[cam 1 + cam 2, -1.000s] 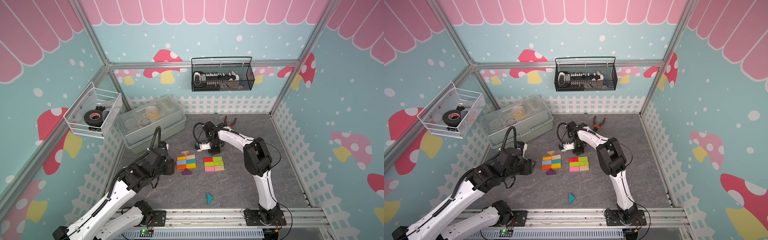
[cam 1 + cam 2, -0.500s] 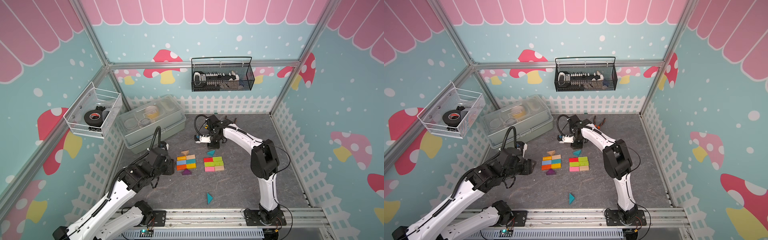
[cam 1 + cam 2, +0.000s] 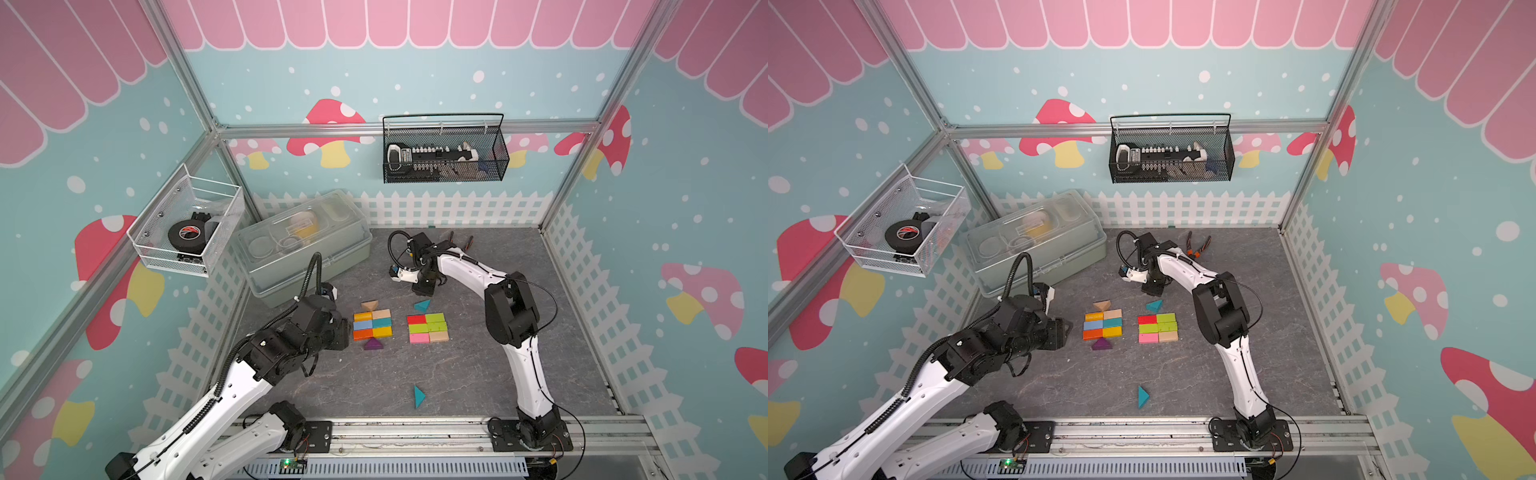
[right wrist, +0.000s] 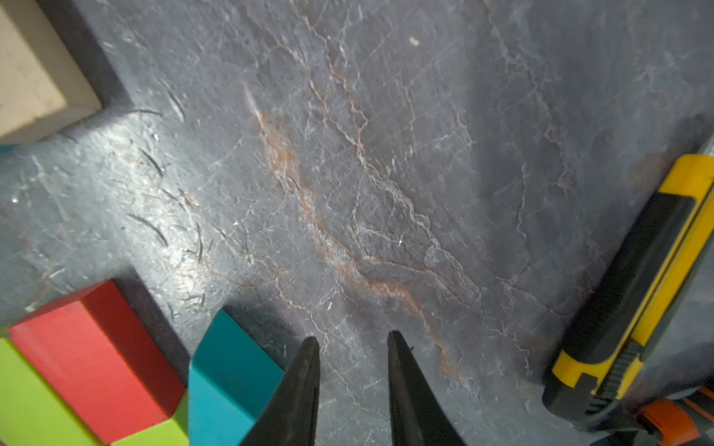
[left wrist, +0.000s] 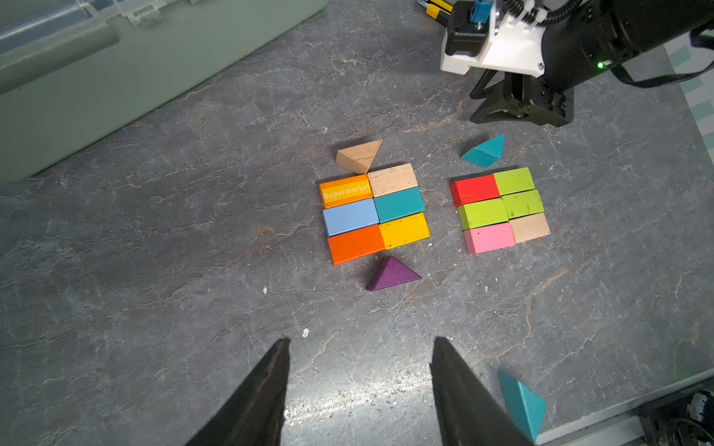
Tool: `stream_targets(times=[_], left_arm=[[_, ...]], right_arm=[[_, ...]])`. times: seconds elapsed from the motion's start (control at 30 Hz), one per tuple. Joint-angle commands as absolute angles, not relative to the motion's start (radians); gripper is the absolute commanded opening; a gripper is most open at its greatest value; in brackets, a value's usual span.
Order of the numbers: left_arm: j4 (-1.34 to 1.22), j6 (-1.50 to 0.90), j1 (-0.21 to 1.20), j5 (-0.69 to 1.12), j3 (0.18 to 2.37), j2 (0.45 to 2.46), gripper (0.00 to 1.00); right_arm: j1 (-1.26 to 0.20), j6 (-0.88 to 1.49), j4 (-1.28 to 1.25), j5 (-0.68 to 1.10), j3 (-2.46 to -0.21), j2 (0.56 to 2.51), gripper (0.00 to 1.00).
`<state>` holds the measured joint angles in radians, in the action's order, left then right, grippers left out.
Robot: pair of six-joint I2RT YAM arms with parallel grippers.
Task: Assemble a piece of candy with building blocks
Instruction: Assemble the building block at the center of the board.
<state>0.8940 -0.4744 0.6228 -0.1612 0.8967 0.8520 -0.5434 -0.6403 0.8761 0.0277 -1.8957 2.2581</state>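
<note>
Beside two tidy six-block rectangles lie four loose wedges.

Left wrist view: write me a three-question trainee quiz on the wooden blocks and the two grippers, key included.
1. True or false: the purple triangular wooden block lies beside the orange rectangular wooden block.
2. Multiple choice: the teal triangular wooden wedge next to the red rectangular wooden block is (A) clamped in the right gripper, (B) lying free on the grey tabletop, (C) stacked on the red block.
3. Fill in: the left gripper stands ____ , with nothing between its fingers.

Key: 1 true; 2 B; 3 open.
</note>
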Motion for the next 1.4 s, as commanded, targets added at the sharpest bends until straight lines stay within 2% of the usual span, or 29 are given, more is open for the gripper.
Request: stream_targets(times=[0.0, 1.37], left_arm=[[0.9, -0.459, 0.616, -0.174, 0.891, 0.854, 0.58], [0.9, -0.459, 0.616, -0.17, 0.89, 0.85, 0.58]], right_arm=[[-0.54, -0.618, 0.886, 0.009, -1.89, 2.263, 0.3], [-0.542, -0.64, 0.947, 0.01, -1.823, 2.23, 0.3]])
